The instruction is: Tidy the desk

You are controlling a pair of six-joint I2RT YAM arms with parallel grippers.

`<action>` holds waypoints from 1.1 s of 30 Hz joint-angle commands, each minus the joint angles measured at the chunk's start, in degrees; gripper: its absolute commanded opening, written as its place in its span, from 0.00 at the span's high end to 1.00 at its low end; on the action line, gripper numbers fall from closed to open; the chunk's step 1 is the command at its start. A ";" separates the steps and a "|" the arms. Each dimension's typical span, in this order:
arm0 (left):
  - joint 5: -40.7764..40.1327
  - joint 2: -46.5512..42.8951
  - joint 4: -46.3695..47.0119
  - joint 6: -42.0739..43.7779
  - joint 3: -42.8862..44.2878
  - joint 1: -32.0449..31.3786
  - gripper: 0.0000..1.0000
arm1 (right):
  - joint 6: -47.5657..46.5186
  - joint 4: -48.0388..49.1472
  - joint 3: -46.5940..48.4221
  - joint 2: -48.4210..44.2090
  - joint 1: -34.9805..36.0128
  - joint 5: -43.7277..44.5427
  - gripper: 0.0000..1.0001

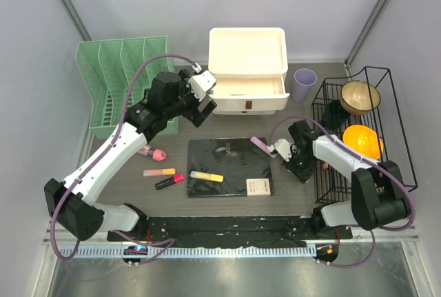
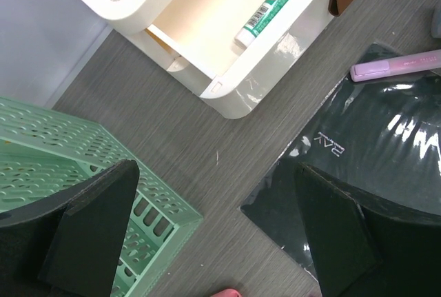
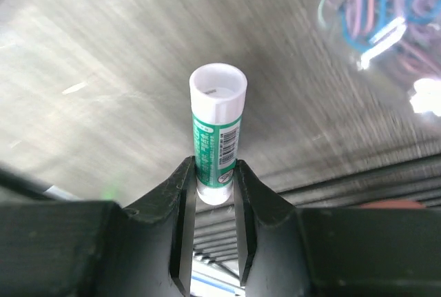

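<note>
The dark wood-grain desk (image 1: 207, 206) spans the space between grey walls (image 1: 27, 69), with a green rack (image 1: 117, 76) at its back left. Beside the rack the left gripper (image 1: 204, 109) hangs by a white drawer unit (image 1: 248, 63), fingers (image 2: 96, 228) wide apart and empty — loose markers (image 1: 159, 171) and a black notebook (image 1: 231, 159) lie nearer the front. At right, beside a wire basket (image 1: 393, 138), the right gripper (image 3: 215, 180) is clamped on a green glue stick (image 3: 217, 125).

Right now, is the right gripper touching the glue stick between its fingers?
Touching. In the right wrist view, both fingers of the right gripper press against the glue stick, no gap.
</note>
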 commanded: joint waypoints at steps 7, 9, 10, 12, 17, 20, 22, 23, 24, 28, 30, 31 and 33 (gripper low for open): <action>-1.34 -4.18 5.94 -2.46 -2.23 2.06 0.00 | 0.85 -14.48 17.18 -10.64 0.38 -10.16 0.99; -1.25 -4.71 6.64 -3.42 -2.58 2.85 0.00 | 1.46 -15.01 21.82 -11.17 0.47 -11.30 0.99; -1.08 -5.14 6.81 -4.38 -3.10 3.20 0.00 | 2.25 -14.93 23.42 -11.17 0.64 -11.57 0.99; -0.73 -5.41 7.69 -5.36 -3.90 4.08 0.00 | 3.48 -14.05 28.15 -10.74 0.73 -12.27 0.99; -1.08 -6.03 8.57 -7.29 -5.57 5.31 0.00 | 9.10 -5.72 35.81 -8.98 1.17 -12.36 0.99; -1.43 -6.03 9.10 -7.73 -6.18 5.40 0.00 | 12.27 0.35 39.42 -6.87 1.35 -11.31 0.99; -1.43 -6.03 9.36 -7.65 -6.54 5.57 0.00 | 13.15 3.78 41.70 -4.51 1.43 -10.34 0.99; -1.52 -6.03 9.45 -7.73 -6.71 5.66 0.00 | 13.94 4.49 43.71 -3.36 1.61 -10.08 0.99; -1.52 -6.03 9.63 -7.65 -6.89 5.57 0.00 | 14.21 5.11 44.69 -2.22 1.70 -9.90 0.99; -1.60 -6.12 10.07 -7.65 -7.33 5.92 0.00 | 15.18 7.39 49.70 3.84 2.57 -9.20 0.99; -1.78 -6.12 10.24 -7.56 -7.59 6.10 0.00 | 15.18 8.01 52.43 5.87 3.10 -8.58 0.99; -1.61 -6.12 10.24 -7.47 -7.68 6.19 0.00 | 15.18 8.19 53.39 6.92 3.19 -8.23 0.99; -1.78 -6.12 10.51 -7.38 -8.03 6.36 0.00 | 15.17 8.45 56.03 9.65 3.63 -7.97 0.99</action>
